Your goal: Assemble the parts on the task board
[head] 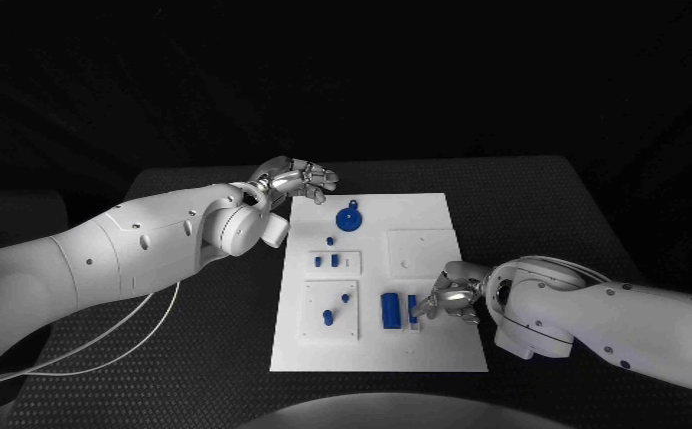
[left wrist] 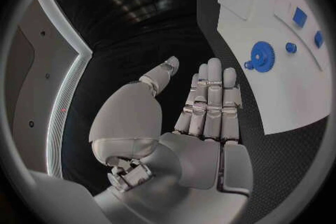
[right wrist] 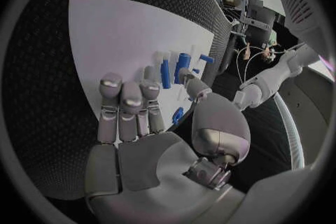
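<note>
The white task board (head: 433, 354) lies in the middle of the table. A blue gear (head: 348, 217) sits at its far end, also seen as the gear (left wrist: 263, 56) in the left wrist view. Small blue parts (head: 329, 261) lie mid-board, and a blue block (head: 389, 309) lies nearer the front. My left hand (head: 299, 180) hovers at the board's far left corner, fingers (left wrist: 210, 95) straight, holding nothing. My right hand (head: 450, 295) is low over the board's near right side, its fingertips beside a narrow blue part (head: 413, 307). A blue part (right wrist: 178, 115) shows between its fingers (right wrist: 129, 103) and thumb, not plainly pinched.
The black table (head: 548, 209) surrounds the board, with bare room to the right and beyond it. A white cable (head: 116, 334) trails across the near left of the table. A raised square plate (head: 423, 247) sits on the board's right half.
</note>
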`<control>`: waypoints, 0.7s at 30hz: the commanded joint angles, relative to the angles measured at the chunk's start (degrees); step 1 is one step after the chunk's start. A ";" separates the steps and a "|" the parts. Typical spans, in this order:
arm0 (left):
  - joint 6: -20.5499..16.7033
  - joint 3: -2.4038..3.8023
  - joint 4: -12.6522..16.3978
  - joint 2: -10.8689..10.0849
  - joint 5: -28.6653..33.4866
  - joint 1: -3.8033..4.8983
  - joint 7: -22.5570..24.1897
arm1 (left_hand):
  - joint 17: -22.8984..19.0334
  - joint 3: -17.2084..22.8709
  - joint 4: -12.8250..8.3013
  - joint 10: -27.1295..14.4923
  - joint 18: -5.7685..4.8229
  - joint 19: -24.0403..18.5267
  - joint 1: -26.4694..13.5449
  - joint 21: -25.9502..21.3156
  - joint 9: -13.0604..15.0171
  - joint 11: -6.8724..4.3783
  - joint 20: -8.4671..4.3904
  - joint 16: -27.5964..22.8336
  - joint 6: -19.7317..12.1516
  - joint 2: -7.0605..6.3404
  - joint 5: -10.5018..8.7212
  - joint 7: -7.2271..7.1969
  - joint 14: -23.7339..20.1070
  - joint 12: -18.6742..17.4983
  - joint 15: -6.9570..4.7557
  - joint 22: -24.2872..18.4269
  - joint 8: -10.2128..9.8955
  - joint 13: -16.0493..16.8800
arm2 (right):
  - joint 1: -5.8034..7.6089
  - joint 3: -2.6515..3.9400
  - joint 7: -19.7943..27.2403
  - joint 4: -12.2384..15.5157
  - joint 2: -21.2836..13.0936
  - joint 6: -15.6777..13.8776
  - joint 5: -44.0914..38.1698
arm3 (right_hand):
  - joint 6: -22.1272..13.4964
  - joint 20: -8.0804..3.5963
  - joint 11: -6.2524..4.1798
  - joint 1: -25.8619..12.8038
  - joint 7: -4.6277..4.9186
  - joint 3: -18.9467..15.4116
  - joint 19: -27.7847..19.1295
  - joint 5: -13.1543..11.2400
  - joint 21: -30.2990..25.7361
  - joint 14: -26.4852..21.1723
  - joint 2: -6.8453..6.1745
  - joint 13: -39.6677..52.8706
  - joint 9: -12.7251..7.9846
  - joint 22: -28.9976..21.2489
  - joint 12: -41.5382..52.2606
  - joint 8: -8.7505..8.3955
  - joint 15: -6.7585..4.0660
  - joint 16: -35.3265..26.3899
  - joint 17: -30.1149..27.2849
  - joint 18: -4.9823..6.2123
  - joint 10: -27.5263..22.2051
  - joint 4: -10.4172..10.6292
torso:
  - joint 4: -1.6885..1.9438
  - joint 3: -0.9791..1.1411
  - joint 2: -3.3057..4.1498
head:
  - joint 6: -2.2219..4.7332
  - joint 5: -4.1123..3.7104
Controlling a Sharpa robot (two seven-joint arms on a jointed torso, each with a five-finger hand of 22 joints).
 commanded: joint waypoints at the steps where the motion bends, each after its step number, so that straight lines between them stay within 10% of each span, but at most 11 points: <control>1: 0.76 0.03 0.06 0.05 -0.06 0.04 0.32 | 0.07 0.08 0.31 -0.50 0.95 0.43 0.08 -0.33 -0.07 0.00 0.06 -0.31 -0.49 0.00 0.19 0.09 0.31 0.13 0.10 0.09 0.31 0.00 | -0.04 0.02 8.71 0.13 -0.57 -4.38 -5.07 | -1.05 -0.51 -0.02 2.40 0.35 0.66 -0.11 -0.31 0.15 -0.09 -0.19 0.10 -0.10 -0.13 -0.35 -0.49 -0.30 -0.44 -0.04 2.42 -0.35 -1.44 | -0.03 -0.04 -0.01 | 0.13 0.04; 10: 0.72 0.02 0.08 -0.09 -0.06 0.04 0.42 | 0.10 0.09 0.33 -0.50 0.95 0.44 0.08 -0.35 -0.08 0.00 0.07 -0.33 -0.50 0.02 0.19 0.10 0.32 0.13 0.10 0.11 0.32 0.00 | -0.05 0.01 23.18 -0.16 -1.80 -13.72 -16.07 | -5.24 -0.42 1.66 18.12 2.11 7.31 -0.58 -0.31 -0.38 -0.14 -2.27 0.44 -0.42 -0.63 -0.04 -2.35 1.25 -1.36 -0.48 2.37 -1.08 -3.95 | -0.03 0.03 0.00 | 0.23 -0.07; 21: 0.79 0.01 0.07 0.00 -0.10 0.03 0.46 | 0.13 0.10 0.35 -0.49 0.94 0.45 0.09 -0.38 -0.08 0.00 0.07 -0.35 -0.51 0.05 0.20 0.10 0.32 0.14 0.10 0.13 0.33 0.00 | -0.08 -0.08 23.88 -1.62 -1.23 -13.86 -21.86 | -5.18 0.18 2.02 21.62 2.43 9.34 -0.63 -0.33 -0.20 -0.02 -1.81 0.61 -0.76 -0.64 0.45 -2.41 1.64 -1.45 -0.41 2.42 -0.91 -3.23 | -0.03 0.02 0.04 | 0.17 -0.16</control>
